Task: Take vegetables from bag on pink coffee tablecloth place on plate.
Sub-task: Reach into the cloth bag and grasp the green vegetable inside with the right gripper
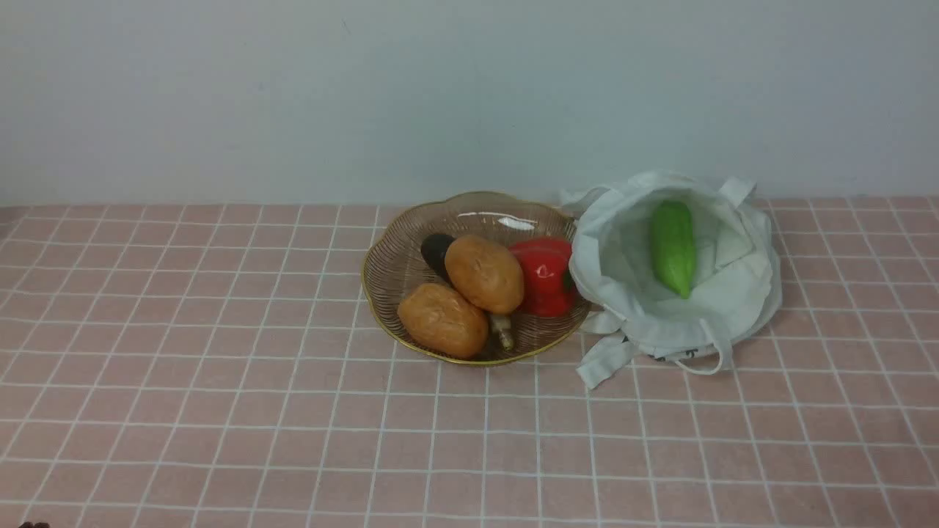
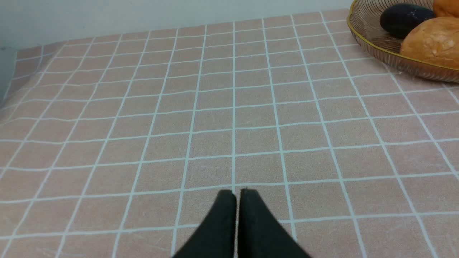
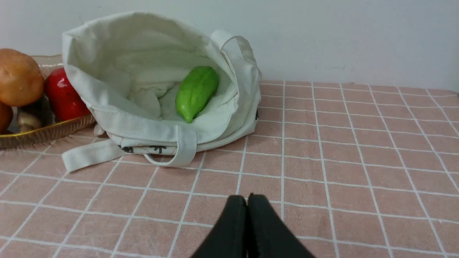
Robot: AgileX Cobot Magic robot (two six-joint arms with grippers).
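Note:
A bright green vegetable [image 1: 674,246] lies inside the open white cloth bag [image 1: 733,308] on the pink grid tablecloth [image 1: 220,411]; it also shows in the right wrist view [image 3: 196,92], in the bag [image 3: 107,104]. The bronze wire plate [image 1: 389,271] stands just left of the bag and touches it. My left gripper [image 2: 236,195] is shut and empty, low over bare cloth, with the plate [image 2: 373,43] far ahead of it. My right gripper [image 3: 246,200] is shut and empty, short of the bag. Neither gripper shows in the front view.
The plate holds two brown bread rolls [image 1: 484,273] [image 1: 442,320], a red bell pepper [image 1: 546,277], a dark eggplant [image 1: 436,251] and a small pale stem piece [image 1: 503,331]. A loose bag strap [image 1: 605,361] lies on the cloth. A grey wall [image 1: 469,95] stands behind.

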